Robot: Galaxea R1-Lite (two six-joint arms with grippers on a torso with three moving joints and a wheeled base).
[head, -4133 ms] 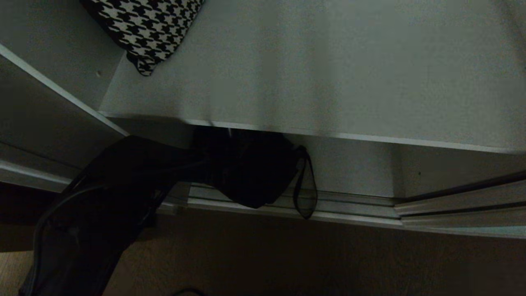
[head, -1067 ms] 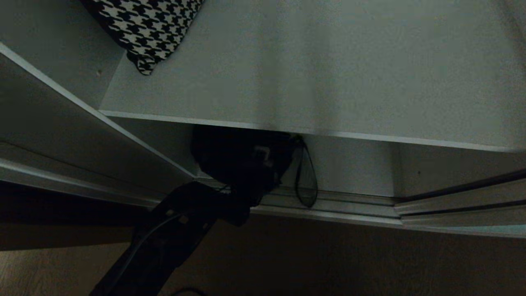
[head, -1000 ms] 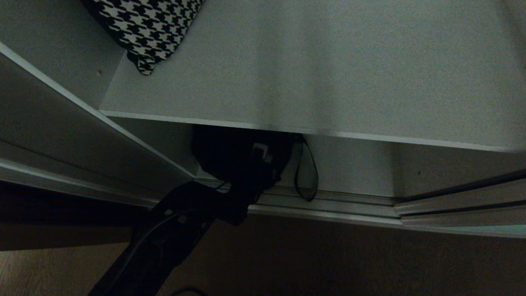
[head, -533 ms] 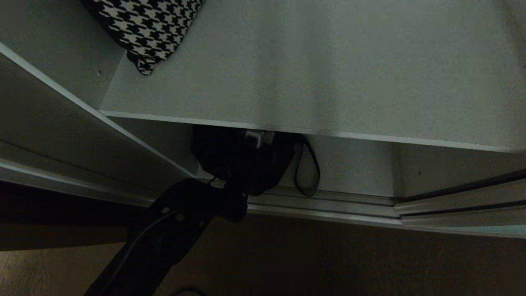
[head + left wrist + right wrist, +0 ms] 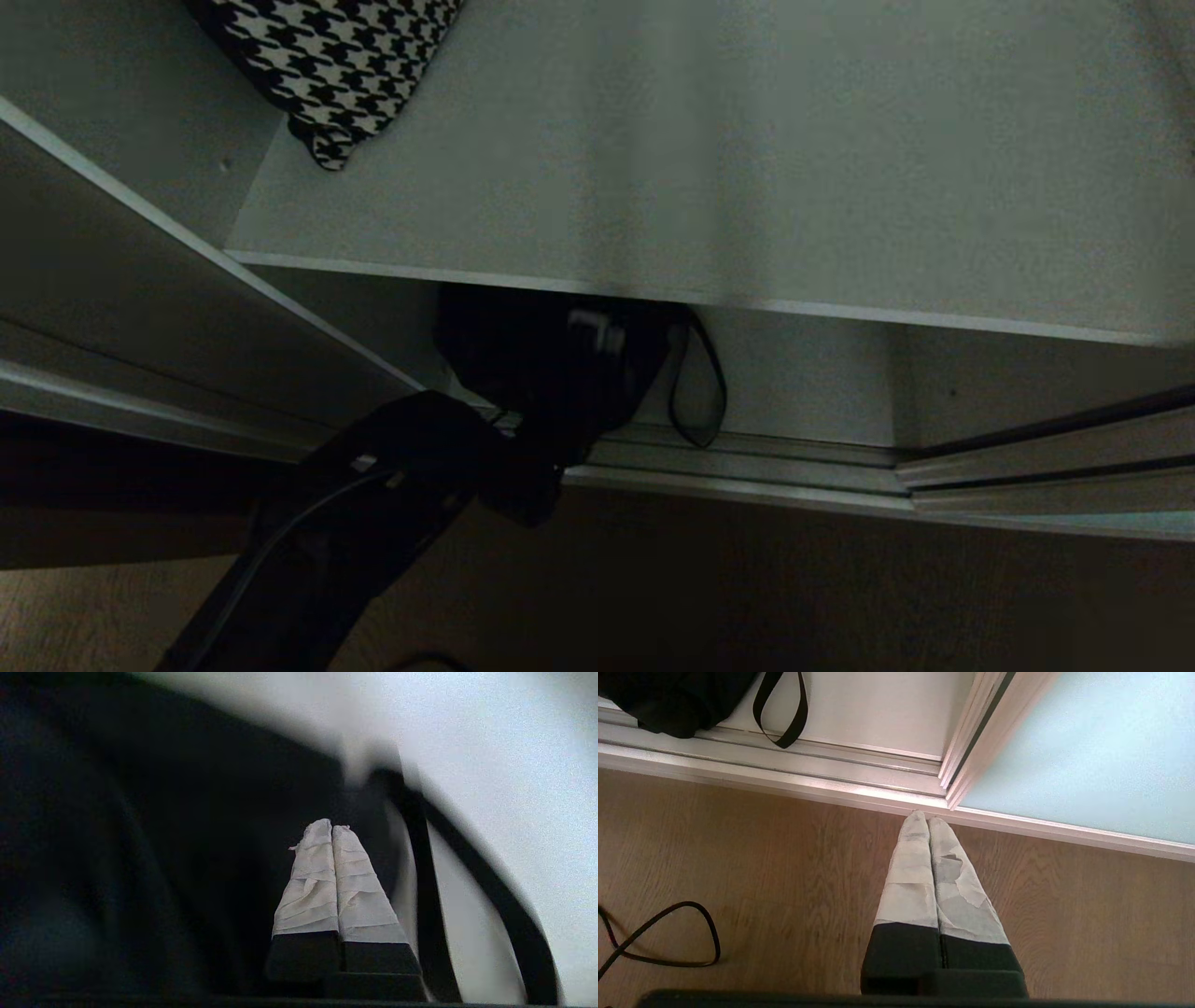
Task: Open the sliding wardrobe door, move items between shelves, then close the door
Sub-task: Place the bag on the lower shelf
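A: Wardrobe stood open, its door (image 5: 1087, 751) slid to the right, a wide shelf (image 5: 747, 168) up top with houndstooth cloth (image 5: 327, 65) on it.

B: And the bundle (image 5: 523, 364)?

A: It sat under that shelf by the track, strap (image 5: 698, 392) dangling. Left gripper (image 5: 332, 828) was against it, fingers pressed together, pinching nothing. Right gripper (image 5: 923, 815) hung over the floor (image 5: 738, 858), fingers together.

Your left gripper (image 5: 332, 828), fingers pressed together, sits low under the upper shelf (image 5: 709, 177), right against the black bundle (image 5: 551, 364) that fills the bay's left. Its strap (image 5: 700, 397) loops over the floor track (image 5: 747, 467). To the right the bay stands open until the sliding door (image 5: 1083, 751).
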